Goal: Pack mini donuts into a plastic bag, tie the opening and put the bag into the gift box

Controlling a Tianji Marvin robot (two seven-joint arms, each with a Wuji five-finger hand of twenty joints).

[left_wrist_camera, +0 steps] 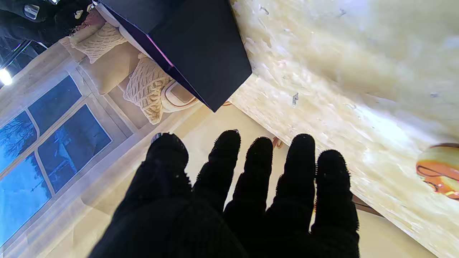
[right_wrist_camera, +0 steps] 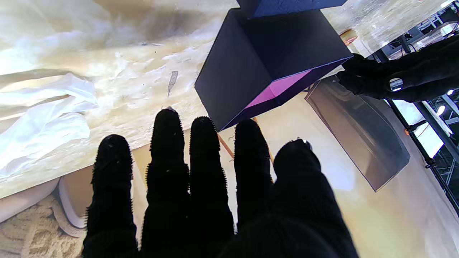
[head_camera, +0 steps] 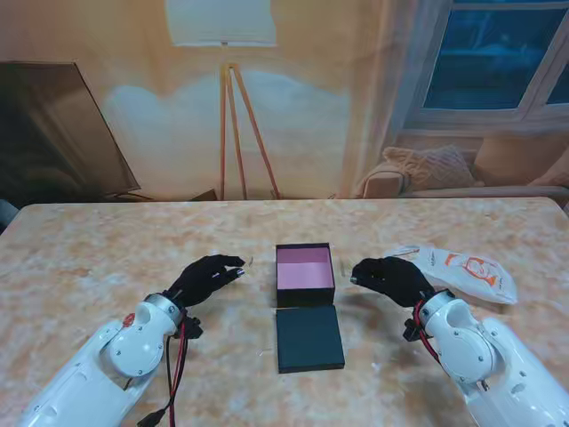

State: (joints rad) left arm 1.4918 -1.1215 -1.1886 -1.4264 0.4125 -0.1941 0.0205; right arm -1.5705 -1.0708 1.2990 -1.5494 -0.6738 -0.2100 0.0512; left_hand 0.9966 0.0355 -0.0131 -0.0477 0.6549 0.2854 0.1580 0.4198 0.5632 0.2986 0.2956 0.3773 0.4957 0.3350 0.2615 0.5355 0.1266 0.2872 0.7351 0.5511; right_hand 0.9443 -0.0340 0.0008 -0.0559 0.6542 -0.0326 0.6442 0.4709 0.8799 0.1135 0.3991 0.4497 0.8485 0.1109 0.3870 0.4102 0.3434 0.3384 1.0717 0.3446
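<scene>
The open gift box, dark outside and pink inside, stands mid-table, with its dark lid lying flat just nearer to me. My left hand hovers left of the box, open, with nothing in its fingers. My right hand is right of the box, also open and empty, fingers stretched toward the box. A crumpled plastic bag with orange print lies right of that hand; its white film shows in the right wrist view. A small orange-and-yellow round thing, perhaps a mini donut, sits on the table near my left hand.
The marble-patterned table runs wide on both sides. Another small round item lies left of the box, near my left hand's fingertips. A printed backdrop with a lamp, sofa and window stands behind the table's far edge.
</scene>
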